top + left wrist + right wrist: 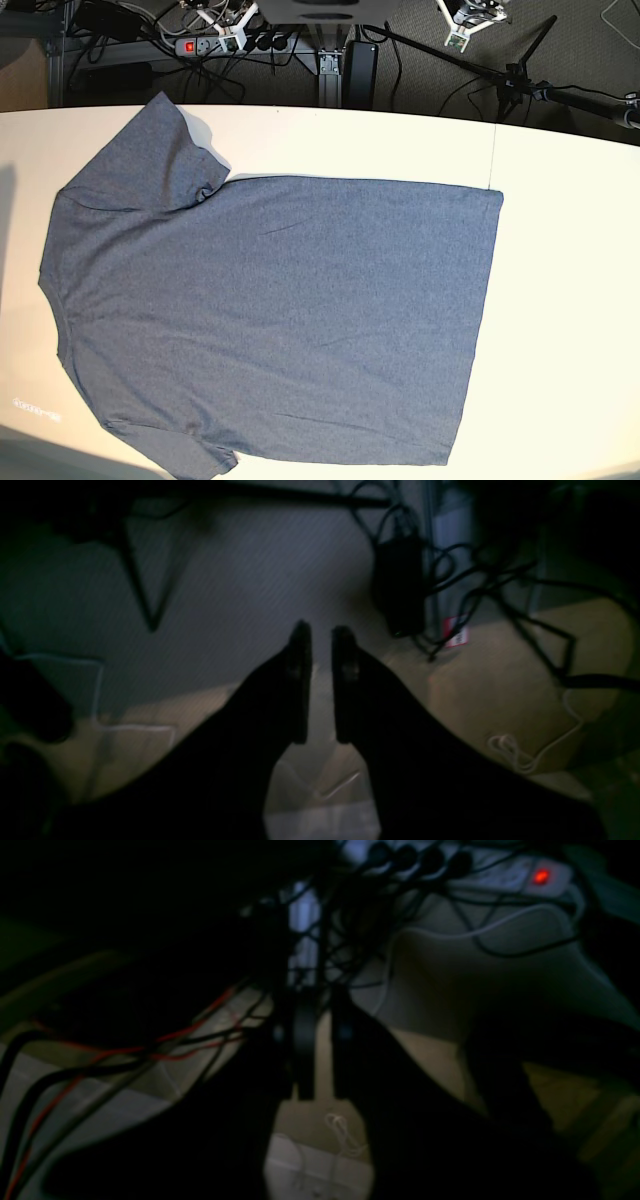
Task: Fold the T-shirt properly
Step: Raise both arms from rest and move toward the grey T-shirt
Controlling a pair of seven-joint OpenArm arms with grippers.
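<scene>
So the T-shirt is spread out flat on the white table, plain side up, and it takes up most of the base view. The near sleeve runs off the bottom edge at the left, the hem is a straight vertical line on the right, and the shoulders and neck end sit at the left. The far sleeve pokes up toward the far-left corner of the table. The fabric looks pretty smooth, only a few faint creases. Nothing is touching it, and only the tips of both grippers show at the top edge of this view.

Both wrist cams are really dark and point off the table at the floor. The left gripper has its two fingers standing parallel with a narrow slit between them, empty, nothing pinched in there. Past it there's a black power brick with tangled cables on the grey carpet.

The right gripper looks much the same: fingers nearly together, a thin gap, nothing held as far as the murk lets anyone tell. Red and black wires run off to its left, and at the far end there's a power strip with a lit red switch.
</scene>
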